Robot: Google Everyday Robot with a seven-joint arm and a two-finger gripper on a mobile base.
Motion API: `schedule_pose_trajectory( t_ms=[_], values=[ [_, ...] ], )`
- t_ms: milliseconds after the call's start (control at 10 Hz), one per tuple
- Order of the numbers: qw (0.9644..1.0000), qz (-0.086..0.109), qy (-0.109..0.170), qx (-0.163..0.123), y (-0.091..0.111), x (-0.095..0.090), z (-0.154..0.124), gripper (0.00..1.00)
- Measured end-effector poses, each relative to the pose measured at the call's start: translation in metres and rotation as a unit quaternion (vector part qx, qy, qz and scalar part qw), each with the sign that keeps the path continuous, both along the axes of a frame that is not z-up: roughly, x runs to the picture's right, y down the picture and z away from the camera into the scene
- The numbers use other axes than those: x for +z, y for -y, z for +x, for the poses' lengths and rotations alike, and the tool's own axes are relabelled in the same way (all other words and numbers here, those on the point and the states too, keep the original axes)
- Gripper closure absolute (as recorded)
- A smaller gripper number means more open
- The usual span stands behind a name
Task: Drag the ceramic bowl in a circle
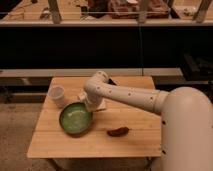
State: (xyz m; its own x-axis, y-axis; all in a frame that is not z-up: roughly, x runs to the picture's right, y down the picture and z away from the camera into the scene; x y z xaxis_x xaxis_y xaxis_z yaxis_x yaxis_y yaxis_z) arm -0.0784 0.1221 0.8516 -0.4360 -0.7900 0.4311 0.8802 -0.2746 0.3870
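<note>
A light wooden tabletop (135,145) is observed from above. The ceramic bowl (75,120), glossy green with a darker rim, is found upright on the left half of the tabletop, somewhat nearer the front edge than the back.

The gripper (94,104) is located at the bowl's far right rim, either touching it or just above it; contact could not be confirmed. Whether the gripper is clamped on the rim or stands free of it could not be determined.

The white arm (131,97) is noted reaching in from the right across the back half of the tabletop. It is joined to a large rounded white housing (187,127) at the right of the view.

A small white cup (57,95) is recorded upright behind and to the left of the bowl, just beside it; contact between the two is not established. A small dark brown object (118,131), not identified, is noted lying on the tabletop to the right of the bowl, apart from it and towards the front edge.
</note>
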Motion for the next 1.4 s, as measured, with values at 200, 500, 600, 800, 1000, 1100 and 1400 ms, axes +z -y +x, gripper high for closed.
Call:
schedule_pose_trajectory(
  t_ms=[200,500,600,800,1000,1100,1400],
  values=[
    [1.0000,-0.003,-0.001,-0.008,-0.028,-0.027,0.007,1.00],
    [0.9999,-0.008,-0.003,-0.007,-0.055,-0.050,0.027,1.00],
    [0.9999,-0.006,-0.003,-0.009,-0.057,-0.052,0.035,1.00],
    [0.9999,-0.002,0.001,-0.011,-0.052,-0.048,0.030,1.00],
    [0.9998,0.005,0.005,-0.021,-0.046,-0.043,0.002,1.00],
    [0.9996,0.007,0.008,-0.027,-0.047,-0.043,-0.016,1.00],
    [0.9995,0.014,0.010,-0.028,-0.040,-0.039,-0.054,1.00]
  ],
)
